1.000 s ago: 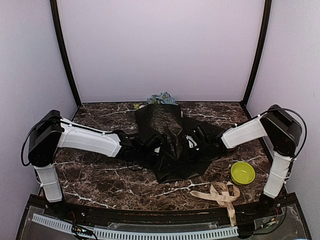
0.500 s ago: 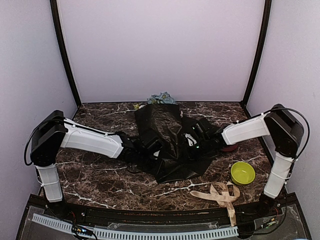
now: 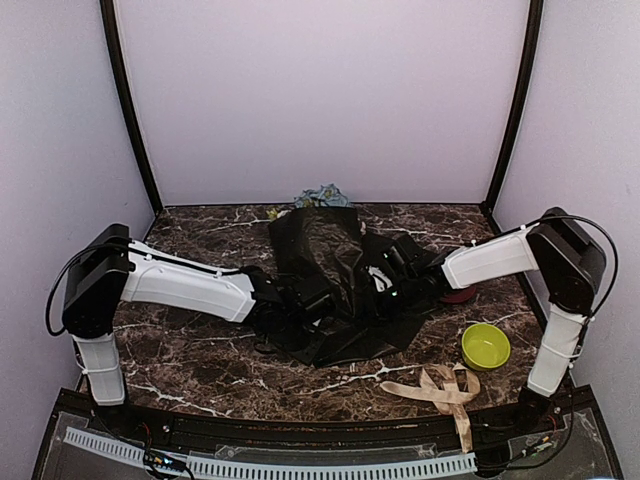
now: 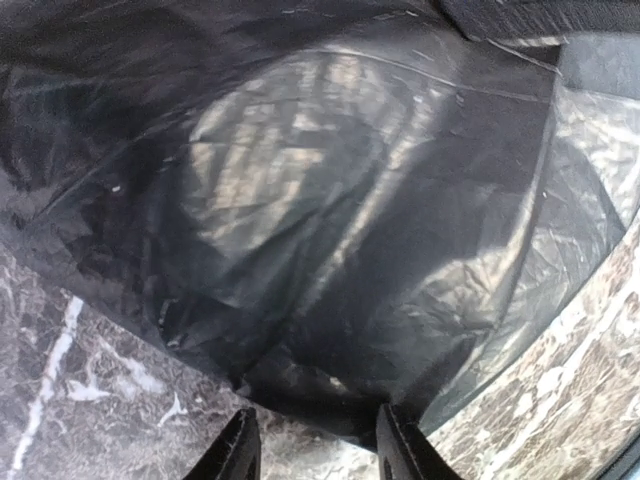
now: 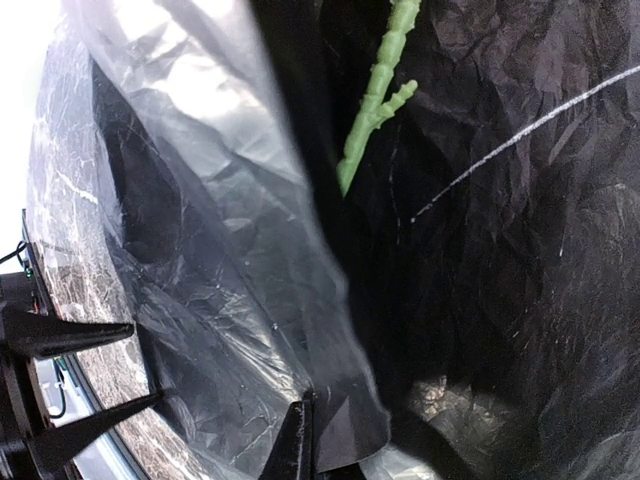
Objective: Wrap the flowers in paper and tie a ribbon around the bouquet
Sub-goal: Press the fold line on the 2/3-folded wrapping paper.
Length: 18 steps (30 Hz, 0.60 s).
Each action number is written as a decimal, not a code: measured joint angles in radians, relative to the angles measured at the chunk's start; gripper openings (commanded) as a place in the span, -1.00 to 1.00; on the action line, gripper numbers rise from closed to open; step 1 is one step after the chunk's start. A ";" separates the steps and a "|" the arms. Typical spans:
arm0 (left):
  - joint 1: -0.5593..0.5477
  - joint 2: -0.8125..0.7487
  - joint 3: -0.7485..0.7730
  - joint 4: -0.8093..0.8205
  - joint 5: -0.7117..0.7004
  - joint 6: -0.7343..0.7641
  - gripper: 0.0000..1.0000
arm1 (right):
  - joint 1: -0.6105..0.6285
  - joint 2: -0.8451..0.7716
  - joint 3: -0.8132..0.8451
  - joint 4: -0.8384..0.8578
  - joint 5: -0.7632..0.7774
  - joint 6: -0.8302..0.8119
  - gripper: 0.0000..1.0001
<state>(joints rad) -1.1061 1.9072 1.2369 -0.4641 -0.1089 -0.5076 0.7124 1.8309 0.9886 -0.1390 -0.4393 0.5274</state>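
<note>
Paper first: one thin, crumpled black paper sheet (image 3: 325, 245) lies heaped on the dark marbled tabletop (image 3: 200, 350), between my two arms. My left gripper (image 4: 318, 448) has its jaws part-way apart with the sheet's edge between the tips; I cannot tell whether it pinches. My right gripper (image 5: 303, 432) is closed tight on a fold of the sheet. One green plastic stem (image 5: 375, 95) shows inside, and one blue flower head (image 3: 322, 194) pokes out at the far end. One beige satin ribbon (image 3: 440, 388) lies near right, beside one lime-green round bowl (image 3: 485, 346).
</note>
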 measured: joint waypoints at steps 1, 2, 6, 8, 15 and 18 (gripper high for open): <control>-0.011 0.009 0.020 -0.025 -0.017 0.007 -0.18 | 0.000 0.000 0.000 0.000 0.000 0.000 -1.00; -0.022 0.019 0.037 -0.045 -0.035 0.014 -0.18 | 0.000 0.001 0.000 0.000 0.000 0.000 -1.00; -0.053 0.037 0.066 -0.096 -0.090 0.032 -0.17 | 0.000 0.009 0.001 0.001 -0.006 0.000 -1.00; -0.060 0.032 0.071 -0.117 -0.099 0.045 -0.15 | 0.000 0.011 0.000 0.001 -0.006 0.001 -1.00; -0.062 -0.031 0.170 -0.112 -0.129 0.165 -0.15 | -0.001 0.019 0.005 0.003 -0.013 0.010 -1.00; -0.049 -0.021 0.231 -0.079 -0.124 0.216 -0.16 | -0.001 0.026 0.010 0.003 -0.014 0.019 -1.00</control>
<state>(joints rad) -1.1553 1.8862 1.4677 -0.5430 -0.2329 -0.2916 0.7116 1.8568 0.9989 -0.1360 -0.4530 0.5465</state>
